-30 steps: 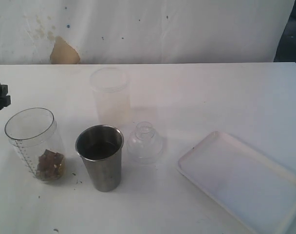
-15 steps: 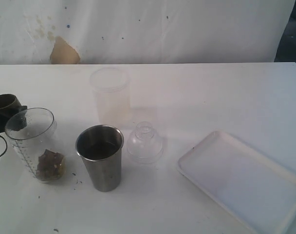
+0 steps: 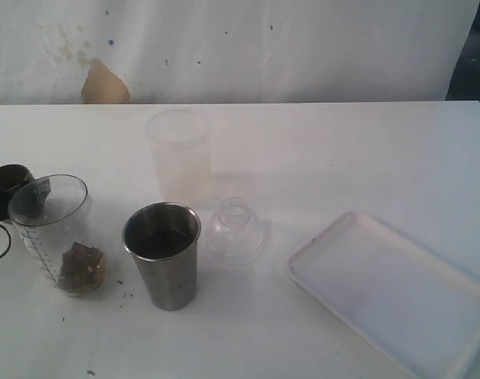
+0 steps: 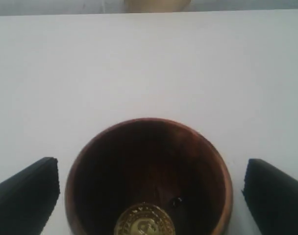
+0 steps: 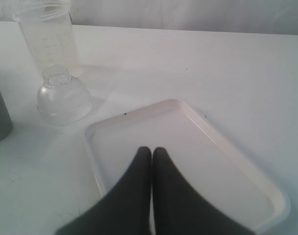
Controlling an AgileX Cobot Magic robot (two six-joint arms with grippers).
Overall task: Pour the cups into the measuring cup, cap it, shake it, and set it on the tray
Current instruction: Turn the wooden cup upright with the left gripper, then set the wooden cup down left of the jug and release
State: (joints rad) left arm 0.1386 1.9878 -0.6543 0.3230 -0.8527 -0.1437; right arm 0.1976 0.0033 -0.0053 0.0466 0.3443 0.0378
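Exterior view: white table (image 3: 343,158) before a stained white backdrop (image 3: 303,47). Your left gripper (image 4: 149,177) sat at the table's left edge, jaws spread wide on either side of the wooden cup (image 3: 7,180), clear of its walls. Your right gripper (image 5: 152,152) hung over the tray (image 3: 390,292), fingers pressed together, empty. Measuring cup (image 3: 54,233), just beside the wooden cup: upright, mouth up. Steel tumbler (image 3: 165,260): upright, left of centre. Tray: flat, long axis diagonal.

The brown wooden cup (image 4: 149,161) stands between the left claw's (image 4: 150,170) spread fingers (image 4: 26,196), untouched.
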